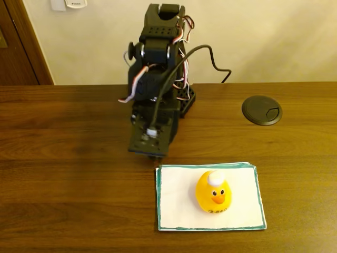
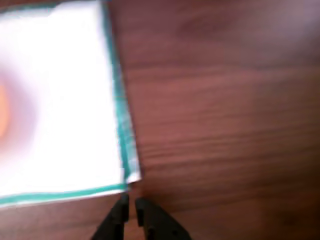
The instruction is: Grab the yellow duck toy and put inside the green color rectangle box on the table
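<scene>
Where wrist view blurs, duck [image 1: 213,193] on sheet [image 1: 179,203].

The table [image 1: 63,158] is dark brown wood with clear grain and plank lines, polished enough to give a soft sheen under the room light. Just in front of the gripper [image 2: 131,206], whose black fingers look like matt plastic, lies the green color rectangle box [image 1: 179,205]: a thin sheet of matt white paper with a green inked border, slightly uneven at its far edge. On it, the yellow duck toy [image 1: 213,193] looks smooth, glossy and rubbery. Off to the gripper's side in the fixed view, a round black disc [image 1: 261,109] looks like dull plastic.
</scene>
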Robot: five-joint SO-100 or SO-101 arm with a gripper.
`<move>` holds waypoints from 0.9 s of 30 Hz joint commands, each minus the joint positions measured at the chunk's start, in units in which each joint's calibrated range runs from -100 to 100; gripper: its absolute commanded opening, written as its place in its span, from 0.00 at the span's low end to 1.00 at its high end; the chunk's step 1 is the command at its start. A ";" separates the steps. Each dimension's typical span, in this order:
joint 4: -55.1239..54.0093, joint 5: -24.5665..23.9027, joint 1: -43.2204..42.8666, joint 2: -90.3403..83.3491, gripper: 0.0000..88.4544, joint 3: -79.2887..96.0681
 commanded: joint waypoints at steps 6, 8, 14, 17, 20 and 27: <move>-0.84 -0.83 -4.69 -3.66 0.00 6.24; 2.82 -2.30 -2.95 -3.66 0.00 6.24; 4.18 -2.30 -2.08 -3.66 0.01 6.24; 4.70 -1.37 -2.08 -3.66 0.01 6.24; 4.78 -1.12 -2.08 -3.66 0.01 6.24; 4.78 -1.07 -2.08 -3.66 0.01 6.24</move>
